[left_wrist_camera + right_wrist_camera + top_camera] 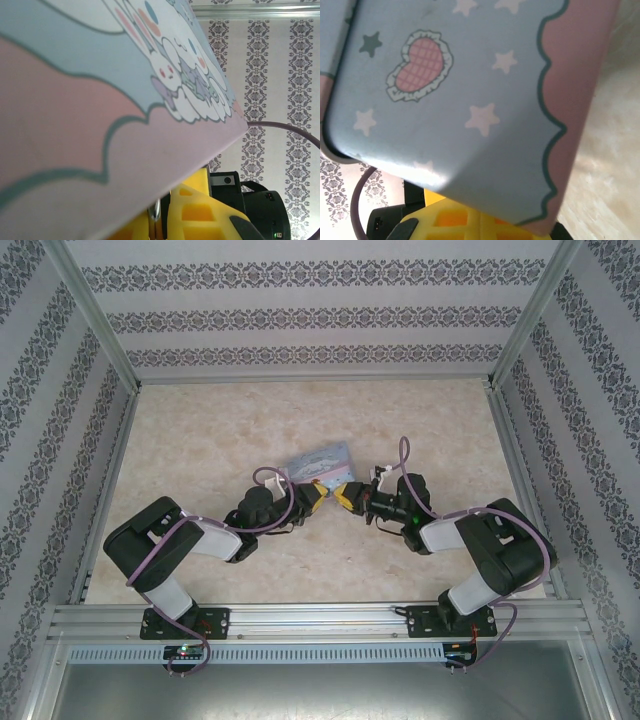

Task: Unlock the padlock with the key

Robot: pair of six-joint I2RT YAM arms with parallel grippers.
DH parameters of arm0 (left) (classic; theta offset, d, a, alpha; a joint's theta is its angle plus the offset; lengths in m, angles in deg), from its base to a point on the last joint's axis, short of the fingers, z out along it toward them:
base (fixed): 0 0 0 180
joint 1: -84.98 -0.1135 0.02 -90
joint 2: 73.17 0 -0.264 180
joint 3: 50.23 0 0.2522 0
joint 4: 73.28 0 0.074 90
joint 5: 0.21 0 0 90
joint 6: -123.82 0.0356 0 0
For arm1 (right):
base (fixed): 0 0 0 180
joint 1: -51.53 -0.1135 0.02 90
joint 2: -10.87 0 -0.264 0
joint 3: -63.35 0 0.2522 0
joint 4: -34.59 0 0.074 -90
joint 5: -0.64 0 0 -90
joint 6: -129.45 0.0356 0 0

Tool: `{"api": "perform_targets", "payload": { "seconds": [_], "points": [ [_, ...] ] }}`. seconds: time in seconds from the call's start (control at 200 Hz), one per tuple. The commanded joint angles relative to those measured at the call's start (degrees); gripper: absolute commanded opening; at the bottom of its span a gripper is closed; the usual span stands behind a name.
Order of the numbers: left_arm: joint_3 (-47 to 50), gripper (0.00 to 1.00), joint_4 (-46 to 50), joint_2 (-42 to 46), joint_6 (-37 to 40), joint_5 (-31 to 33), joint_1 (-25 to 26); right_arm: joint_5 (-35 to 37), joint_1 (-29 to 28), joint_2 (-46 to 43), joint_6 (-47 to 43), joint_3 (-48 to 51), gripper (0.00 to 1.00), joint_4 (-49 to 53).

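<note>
tin [100, 125]: running off the top and left edges of the left wrist view, blurring up close
yellow pads [200, 215]: being covered by the tin, cut off at the bottom edge
silvery sliver [156, 212]: peeking out beside them, too little to identify
left gripper [318, 496], right gripper [347, 494]: appearing too small at the centre of the top view to tell their grip

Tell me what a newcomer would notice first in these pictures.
A pastel blue-and-pink cartoon tin at the middle of the pale table looms huge before both wrist cameras. The yellow-tipped left end effector and right end effector stand tip to tip at its near edge. Patterned wallpaper walls box everything in.
</note>
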Motion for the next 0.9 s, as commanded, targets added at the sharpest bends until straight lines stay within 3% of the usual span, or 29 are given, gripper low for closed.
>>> {"api": "perform_targets", "payload": {
  "seconds": [0.0,0.6,0.894],
  "points": [
    [-0.67,0.00,-11.56,-0.02,-0.09,-14.34,2.84,1.33,-2.76,-0.44,-1.47,-0.15,0.00,-5.36],
    [-0.86,0.00,-14.79,1.41,-3.35,-16.20,2.62,-0.12,-1.19,-0.86,-15.16,0.76,0.00,-5.28],
    [-1.48,0.00,-13.63,1.29,-2.82,-16.81,2.69,1.59,-4.24,3.66,-6.46,-3.00,0.00,-10.84]
  ]
}}
